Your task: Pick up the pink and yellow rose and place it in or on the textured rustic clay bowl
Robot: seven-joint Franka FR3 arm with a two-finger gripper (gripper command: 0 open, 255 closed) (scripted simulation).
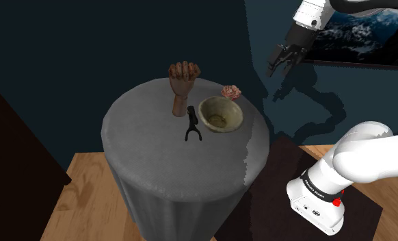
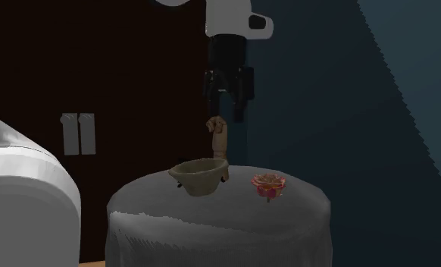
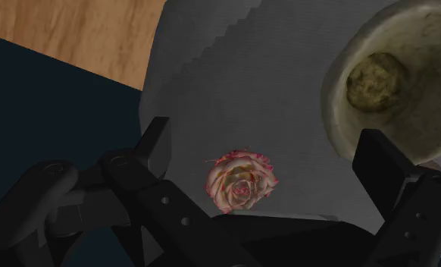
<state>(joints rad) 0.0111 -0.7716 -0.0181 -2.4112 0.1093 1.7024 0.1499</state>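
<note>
Rose (image 3: 241, 180), pink at the petal edges and pale yellow inside, lies on the round table (image 1: 150, 144) draped in grey cloth, right of centre in the shoulder view, near the rough, thick-walled beige bowl (image 1: 206, 106). The black gripper (image 1: 281, 65) hangs at upper right, fingers spread, holding nothing. A wooden hand model (image 1: 182, 85) stands upright left of the bowl.

Round bench (image 1: 156, 161) under a grey cloth hanging down its sides, set on a wood floor (image 1: 88, 198). On top, toward the shoulder view's far right edge: a pink and yellow rose (image 1: 231, 91), near but apart from a rough, pale bowl (image 2: 199, 179) sitting upright. Just beside the bowl, on the shoulder view's left, an upright wooden mannequin hand (image 1: 182, 85). Close in front of both, a small black forked object (image 1: 193, 127).
</note>
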